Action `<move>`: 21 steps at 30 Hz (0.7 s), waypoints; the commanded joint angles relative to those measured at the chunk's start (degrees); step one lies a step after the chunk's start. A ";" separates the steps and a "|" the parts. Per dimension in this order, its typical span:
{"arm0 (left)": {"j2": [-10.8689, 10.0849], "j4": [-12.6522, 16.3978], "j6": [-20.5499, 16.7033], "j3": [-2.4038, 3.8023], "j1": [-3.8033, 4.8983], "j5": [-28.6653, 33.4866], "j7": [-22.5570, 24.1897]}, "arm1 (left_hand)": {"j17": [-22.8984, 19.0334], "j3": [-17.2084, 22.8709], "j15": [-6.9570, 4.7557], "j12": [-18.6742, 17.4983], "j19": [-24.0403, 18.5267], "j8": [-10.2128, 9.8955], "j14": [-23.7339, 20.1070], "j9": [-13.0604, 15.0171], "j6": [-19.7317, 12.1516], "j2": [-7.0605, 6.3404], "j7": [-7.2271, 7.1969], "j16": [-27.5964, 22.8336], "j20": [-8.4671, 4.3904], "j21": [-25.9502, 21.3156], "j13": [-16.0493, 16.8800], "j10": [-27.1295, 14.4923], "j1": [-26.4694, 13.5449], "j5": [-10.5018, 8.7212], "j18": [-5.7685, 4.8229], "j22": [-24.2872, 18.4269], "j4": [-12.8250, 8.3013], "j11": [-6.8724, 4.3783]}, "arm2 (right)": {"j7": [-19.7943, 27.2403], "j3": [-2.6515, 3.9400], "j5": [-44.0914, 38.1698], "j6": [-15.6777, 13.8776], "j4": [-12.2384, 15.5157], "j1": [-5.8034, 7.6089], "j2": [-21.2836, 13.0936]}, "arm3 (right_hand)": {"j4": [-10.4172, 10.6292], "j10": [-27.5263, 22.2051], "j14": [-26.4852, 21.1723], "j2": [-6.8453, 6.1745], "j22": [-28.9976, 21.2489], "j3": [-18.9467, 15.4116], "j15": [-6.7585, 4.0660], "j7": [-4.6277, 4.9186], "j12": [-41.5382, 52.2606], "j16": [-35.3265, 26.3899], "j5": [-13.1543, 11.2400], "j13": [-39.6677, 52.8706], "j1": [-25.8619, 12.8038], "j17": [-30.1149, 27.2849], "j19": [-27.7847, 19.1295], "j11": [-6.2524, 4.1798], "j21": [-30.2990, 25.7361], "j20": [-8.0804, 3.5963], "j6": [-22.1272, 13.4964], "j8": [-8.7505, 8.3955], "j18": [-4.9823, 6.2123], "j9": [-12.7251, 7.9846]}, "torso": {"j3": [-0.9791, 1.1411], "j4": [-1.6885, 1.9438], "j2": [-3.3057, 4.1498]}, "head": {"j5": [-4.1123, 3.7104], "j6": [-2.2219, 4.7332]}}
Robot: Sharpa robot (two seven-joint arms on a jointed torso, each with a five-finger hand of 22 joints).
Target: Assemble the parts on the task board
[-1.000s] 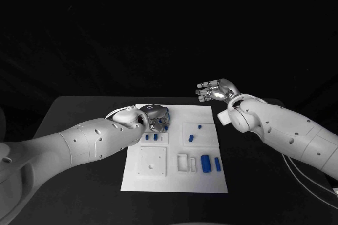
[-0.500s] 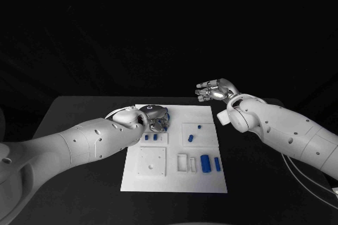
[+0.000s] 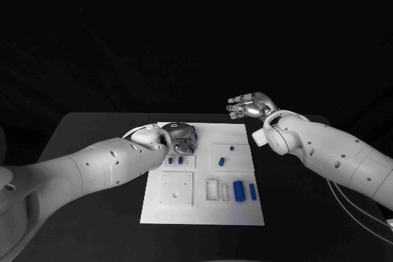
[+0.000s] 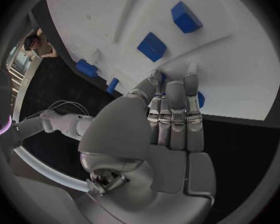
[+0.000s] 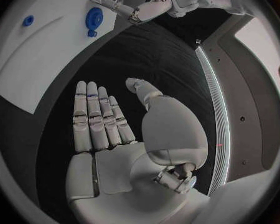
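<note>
The blue parts lie or stand on the white board in the middle of the desk. They look small, stiff, light and probably slick, best pinched across their short sides. The left hand is low over the board's far corner, its fingers together and touching a blue piece; whether it grips it, I cannot tell. The right hand hangs beyond the board, fingers straight and holding nothing.
</note>
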 commanded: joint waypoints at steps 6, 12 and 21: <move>-1.56 1.48 -1.37 0.65 -0.18 4.97 0.38 | -0.07 0.10 0.04 -0.20 0.15 0.28 0.81 0.74 -0.14 0.44 0.11 -0.52 -0.36 0.30 0.06 0.26 0.00 0.43 0.02 1.17 -0.95 0.24 | 0.57 0.04 -0.41 0.68 0.10 0.02 -0.09 | 0.17 -0.14 -0.47 0.21 -0.07 0.10 0.12 -0.07 -0.24 -0.19 0.14 -0.08 -0.28 -0.07 -0.23 -0.01 -0.19 0.00 0.02 -0.23 0.50 -0.06 | -0.01 0.07 -0.03 | 0.07 0.13; -3.21 3.17 -0.92 3.18 -0.14 9.26 0.33 | -0.04 0.08 0.06 -0.19 0.16 0.29 0.85 0.72 -0.21 0.46 0.12 -0.52 -0.34 0.35 0.06 0.19 -0.14 0.52 0.02 1.18 -0.97 0.26 | 0.56 0.04 -0.41 0.68 0.13 0.02 -0.29 | 0.17 -0.14 -0.47 0.21 -0.07 0.10 0.12 -0.07 -0.24 -0.19 0.14 -0.08 -0.28 -0.07 -0.23 -0.01 -0.19 0.00 0.02 -0.23 0.50 -0.06 | -0.03 0.14 -0.11 | 0.11 0.21; -6.93 6.82 0.29 5.34 0.40 13.27 -0.58 | 0.01 0.01 0.07 -0.19 0.16 0.30 0.88 0.72 -0.24 0.57 0.11 -0.56 -0.31 0.35 0.06 0.14 -0.40 0.49 0.02 1.13 -0.99 0.27 | 0.53 0.04 -0.41 0.68 0.19 0.02 -0.68 | 0.24 -0.16 -0.50 0.20 -0.07 0.01 0.13 -0.06 -0.24 -0.18 0.12 -0.08 -0.28 -0.07 -0.28 0.01 -0.19 0.03 0.05 -0.22 0.49 -0.05 | -0.11 0.28 -0.14 | 0.46 0.31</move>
